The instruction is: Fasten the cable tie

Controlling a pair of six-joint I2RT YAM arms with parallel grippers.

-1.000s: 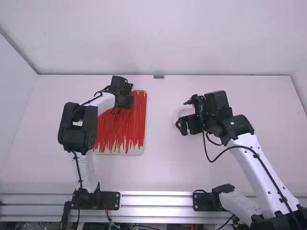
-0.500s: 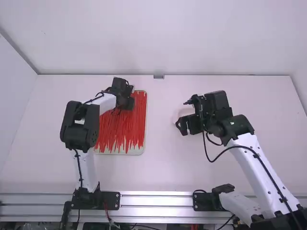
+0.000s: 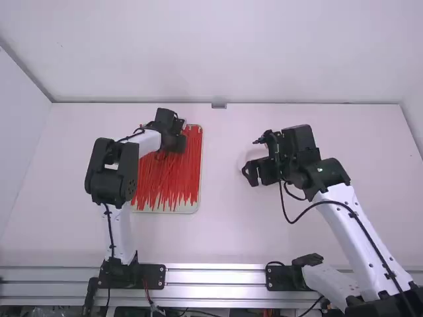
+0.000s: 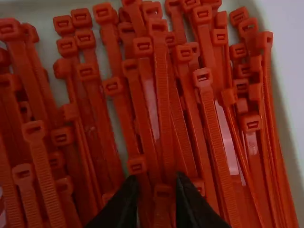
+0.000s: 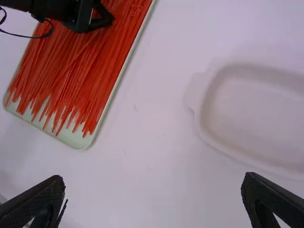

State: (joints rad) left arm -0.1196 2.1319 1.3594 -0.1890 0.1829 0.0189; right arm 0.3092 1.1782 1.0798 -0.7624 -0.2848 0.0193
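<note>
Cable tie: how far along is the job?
Done: nothing; no tie is fastened. In hand: the left gripper is down in the red cable ties on the tray, fingers open around one. Left: lift, loop, thread. The right gripper hangs open, empty.

My counter point(image 3: 225, 218) is a plain white surface running back to a pale wall. Two things lie directly on it. Left of the middle, toward the far side, sits a cream tray point(image 3: 165, 210) with rounded corners, flat on the surface. Right of the middle, well apart from that tray, lies a shallow white dish point(image 5: 251, 114), rounded at its corners and hard to pick out against the white.
</note>
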